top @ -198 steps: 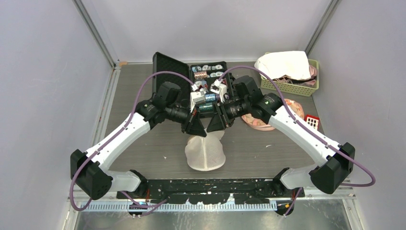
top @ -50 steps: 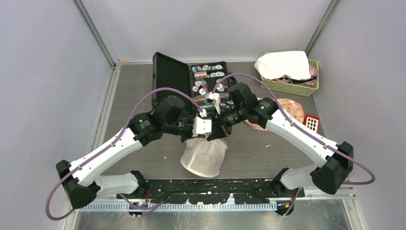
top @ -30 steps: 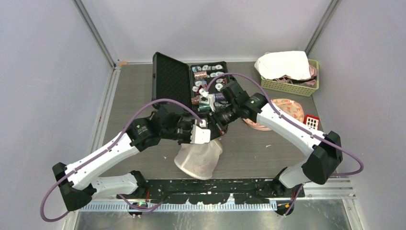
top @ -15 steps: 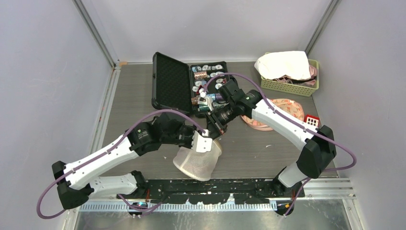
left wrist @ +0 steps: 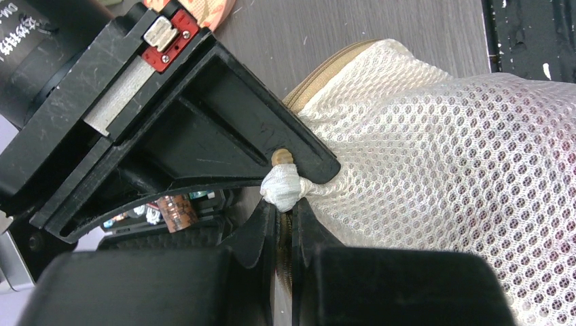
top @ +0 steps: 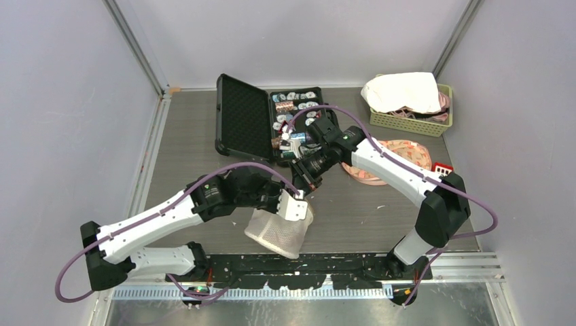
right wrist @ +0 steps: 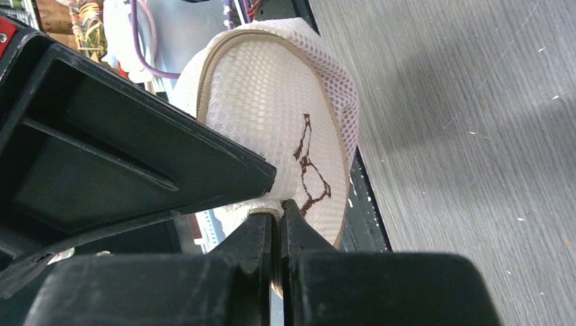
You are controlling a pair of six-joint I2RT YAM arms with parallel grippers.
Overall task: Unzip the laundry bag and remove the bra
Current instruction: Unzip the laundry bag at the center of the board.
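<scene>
Top external view: laundry bag (top: 275, 231), white mesh, hangs over the near middle of the table (top: 190, 136), tilted, with its upper corner raised between the two tools. The left gripper (top: 301, 202) and right gripper (top: 303, 183) meet at that corner, almost touching. An open black case (top: 243, 119) and a green basket (top: 407, 115) stand well behind, apart from the work. Left wrist view: left fingers (left wrist: 255, 234) are drawn tight on a bunched knot of mesh (left wrist: 282, 188) at the bag's corner. A small tan nub (left wrist: 282, 157), probably the zip pull, sits at the tip of the opposing tool, and tan zip tape (left wrist: 325, 75) runs off along the seam. Right wrist view: right fingers (right wrist: 251, 238) are likewise pinched narrow at the same corner with mesh at their tips; whether the pull itself is caught cannot be told. A brown stitched mark (right wrist: 307, 163) shows on the bag's face. Bra: not visible in any view, judged to be inside; the visible zip shows no opening. Handling note: the step in hand is judged to be starting the zip. The left should anchor the corner firmly while the right draws along the line of the tape, not across it, with the mesh taut and out of the teeth. A slipped pinch would only drag the whole bag.
</scene>
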